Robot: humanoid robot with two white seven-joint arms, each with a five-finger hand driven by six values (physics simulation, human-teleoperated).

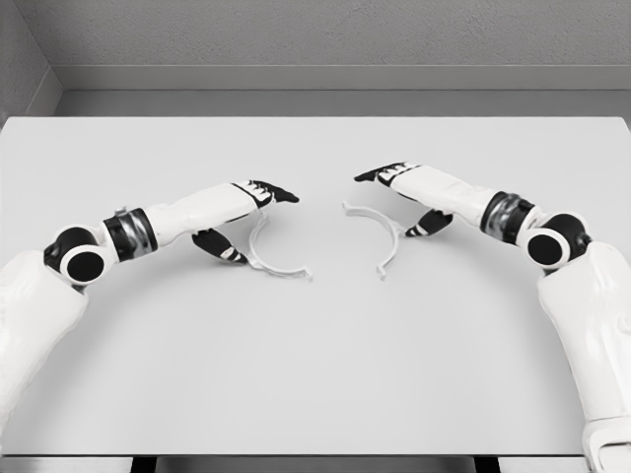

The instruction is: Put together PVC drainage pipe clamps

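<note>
Two white half-ring clamp pieces lie flat near the middle of the pale table (315,374), and each has a hand at it. The left clamp half (271,258) curves like a bowl open toward the other half, its right tip flaring out just short of the table's centre line. The left hand (251,212) sits over the left end of this piece: dark-tipped fingers (279,191) reach straight out above the arc's upper end, and the thumb (219,246) drops below, beside the outer curve. The fingers are extended and loosely spread, not closed around the plastic; whether the thumb touches the clamp cannot be told.

The right clamp half (380,235) bows toward the right, its flanged ends pointing back toward the other piece. The right hand (414,197) hovers at its far side, fingers stretched flat above the upper end, thumb (428,225) just beside the outer curve, likewise unclosed.

A clear gap separates the two halves, so they do not touch. From the clamps, bare tabletop runs wide toward the near edge and toward the far edge, beyond which the grey wall (325,39) rises.
</note>
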